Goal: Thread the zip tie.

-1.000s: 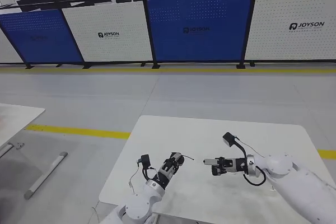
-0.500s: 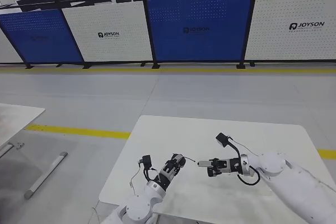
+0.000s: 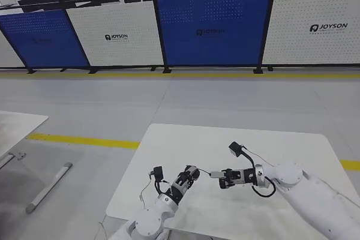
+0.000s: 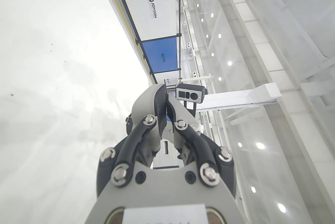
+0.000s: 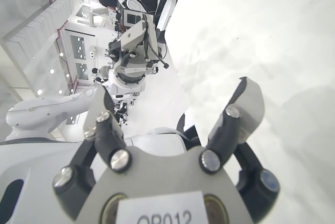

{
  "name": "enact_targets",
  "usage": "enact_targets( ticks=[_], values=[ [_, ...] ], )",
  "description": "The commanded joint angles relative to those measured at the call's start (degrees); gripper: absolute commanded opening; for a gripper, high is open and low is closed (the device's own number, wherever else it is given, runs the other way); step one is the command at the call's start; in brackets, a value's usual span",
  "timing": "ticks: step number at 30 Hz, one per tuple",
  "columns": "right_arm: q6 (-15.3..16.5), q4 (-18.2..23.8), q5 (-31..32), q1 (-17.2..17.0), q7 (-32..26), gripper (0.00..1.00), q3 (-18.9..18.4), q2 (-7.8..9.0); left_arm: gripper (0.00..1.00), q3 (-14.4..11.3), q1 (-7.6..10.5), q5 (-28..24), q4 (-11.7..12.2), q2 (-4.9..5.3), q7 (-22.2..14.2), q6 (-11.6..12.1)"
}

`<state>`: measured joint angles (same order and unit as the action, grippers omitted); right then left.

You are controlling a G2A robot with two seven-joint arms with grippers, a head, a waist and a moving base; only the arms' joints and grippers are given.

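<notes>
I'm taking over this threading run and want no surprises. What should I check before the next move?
1. Left claw shut: ok.
2. Zip tie, a thin strand jutting from it toward the other arm: held, ok.
3. Right claw open, empty: ok.
4. Claws facing each other above the table: ok.
5. Tie's tip lined up with its head: cannot tell.

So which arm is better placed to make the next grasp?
Probably the right. The right gripper is wide open and points at the left gripper close by. The left gripper is shut, so it cannot grasp anything now.
</notes>
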<state>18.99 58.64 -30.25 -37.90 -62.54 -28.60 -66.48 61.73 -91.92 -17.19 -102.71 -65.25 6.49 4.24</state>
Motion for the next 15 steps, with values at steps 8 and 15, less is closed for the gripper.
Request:
enact_targets(
  ticks=[8, 15],
  values=[
    [0.1, -1.7, 0.2, 0.4, -2.6, 0.91, -0.2, -1.84, 0.0, -0.1, -0.28, 0.1, 0.1, -0.31, -1.0, -0.3],
    [0.3, -3.3, 0.3, 0.9, -4.4, 0.21, -0.7, -3.05, 0.0, 0.9, -1.1, -0.2, -0.4, -0.3, -2.7, -0.2]
  ],
)
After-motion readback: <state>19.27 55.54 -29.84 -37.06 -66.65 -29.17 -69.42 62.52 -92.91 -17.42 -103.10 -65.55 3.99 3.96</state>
